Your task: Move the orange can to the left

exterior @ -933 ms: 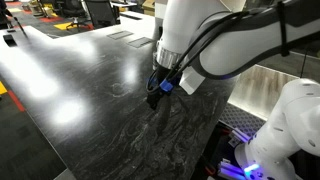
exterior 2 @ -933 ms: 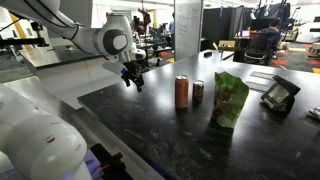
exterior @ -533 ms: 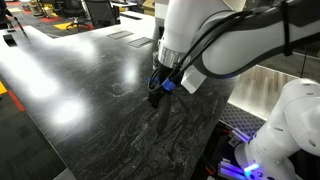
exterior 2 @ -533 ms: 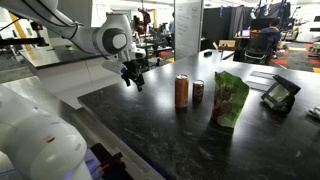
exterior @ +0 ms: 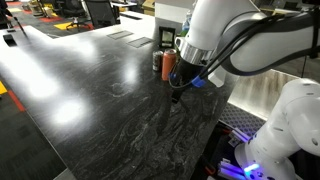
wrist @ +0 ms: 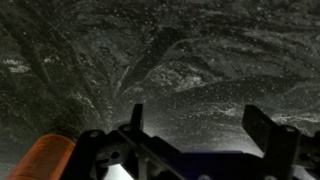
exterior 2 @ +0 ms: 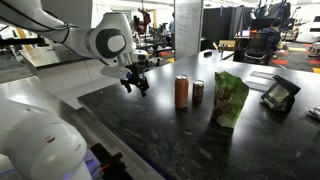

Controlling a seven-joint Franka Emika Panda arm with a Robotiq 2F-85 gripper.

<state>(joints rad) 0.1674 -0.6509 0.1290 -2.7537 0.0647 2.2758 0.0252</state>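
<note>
dark tabletop [exterior 2: 190,140], arm [exterior 2: 108,42] angled down, gripper [exterior 2: 138,88] spread

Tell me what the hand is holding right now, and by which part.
Nothing. The hand is open and empty over the table; the orange can stands apart from it.

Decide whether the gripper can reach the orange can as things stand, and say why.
Probably yes. The gripper hangs open short of the orange can, with only bare table between; the darker can and green bag stand on its far side.
</note>
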